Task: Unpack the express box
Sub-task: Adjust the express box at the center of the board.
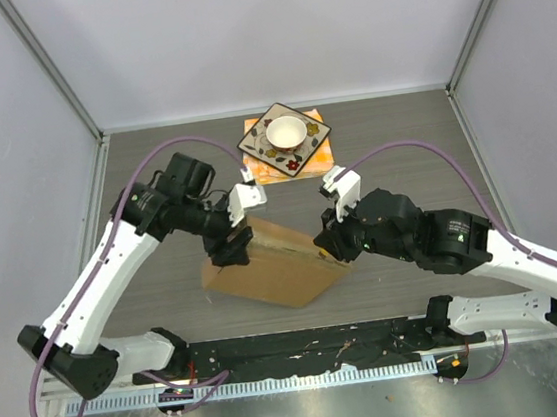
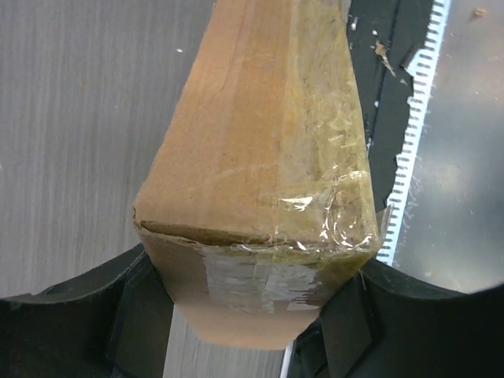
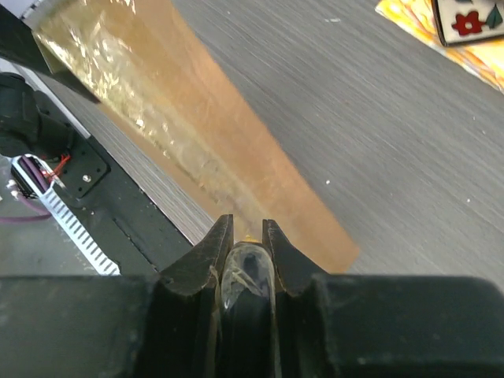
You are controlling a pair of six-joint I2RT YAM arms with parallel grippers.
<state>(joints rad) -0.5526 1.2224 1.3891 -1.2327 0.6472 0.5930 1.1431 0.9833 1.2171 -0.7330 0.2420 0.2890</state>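
Grey wood-grain table (image 1: 401,134), pale walls (image 1: 258,30) around; the box (image 1: 275,264) (tilted, taped) sits mid-table, left gripper (image 1: 234,246) clamping its end, right gripper (image 1: 325,245) holding a box cutter.

The grey table (image 1: 379,121) bears an orange-patterned plate (image 1: 271,161) far back, the express box (image 1: 285,263) nearer.

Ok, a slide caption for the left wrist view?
Left gripper clamping the taped end of the express box above the table.

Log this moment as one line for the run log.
left gripper: clamps express box end | right gripper: holds box cutter at box edge | box: taped shut
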